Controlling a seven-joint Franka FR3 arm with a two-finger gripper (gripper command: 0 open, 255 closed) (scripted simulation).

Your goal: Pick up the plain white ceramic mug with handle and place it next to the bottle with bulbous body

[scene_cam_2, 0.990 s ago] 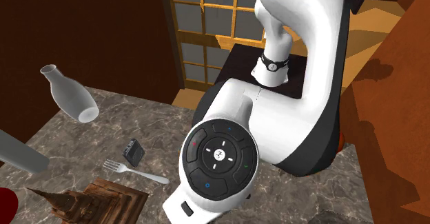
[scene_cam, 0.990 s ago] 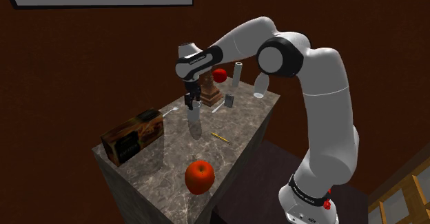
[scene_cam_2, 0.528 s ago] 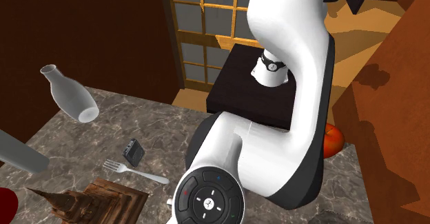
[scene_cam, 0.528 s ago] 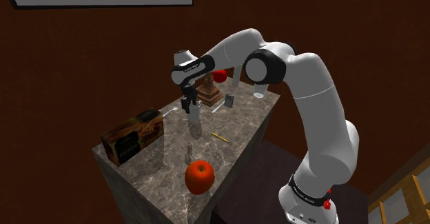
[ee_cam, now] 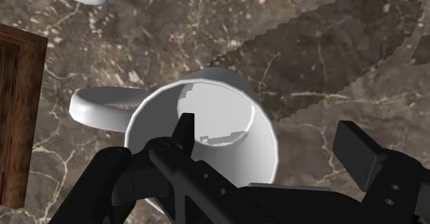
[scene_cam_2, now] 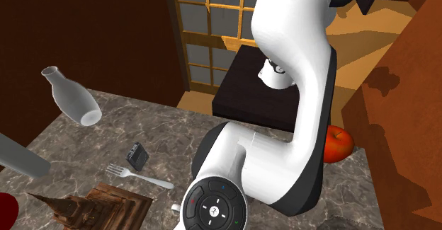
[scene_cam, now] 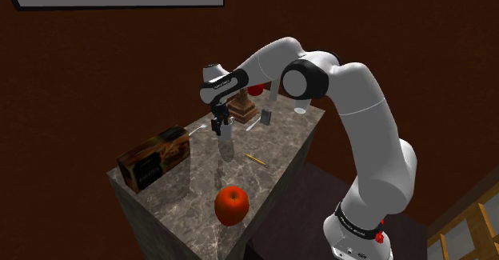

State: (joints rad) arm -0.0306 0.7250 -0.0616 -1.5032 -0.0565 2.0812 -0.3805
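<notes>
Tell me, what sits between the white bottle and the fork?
A small black box lies between the bottle and the fork, in the second exterior view.

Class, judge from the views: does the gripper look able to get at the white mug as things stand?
Probably yes. The gripper hangs open right above the mug, one finger over its hollow, the other outside its wall, with nothing between; the wooden piece beside the handle stands clear.
</notes>
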